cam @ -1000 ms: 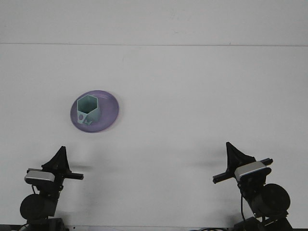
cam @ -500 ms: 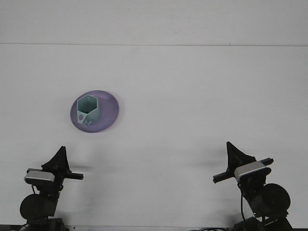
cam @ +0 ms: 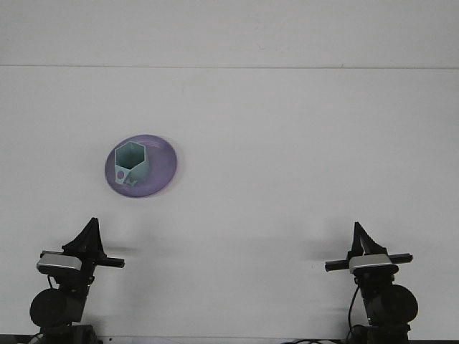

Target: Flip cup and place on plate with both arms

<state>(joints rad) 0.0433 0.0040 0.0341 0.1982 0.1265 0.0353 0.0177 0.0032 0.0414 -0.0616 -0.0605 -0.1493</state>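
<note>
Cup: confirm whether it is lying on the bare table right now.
No, the cup stands mouth-up on the purple plate, not on the table.

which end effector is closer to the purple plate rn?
Left. The left end effector sits below the round purple plate, slightly to its left. The right end effector is far across the white table, well right of the plate and below it.

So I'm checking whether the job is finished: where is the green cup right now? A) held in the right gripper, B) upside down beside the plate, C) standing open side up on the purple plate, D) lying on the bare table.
C: the green cup sits on the purple plate with its hexagonal opening facing up, and both grippers are far from it.
</note>
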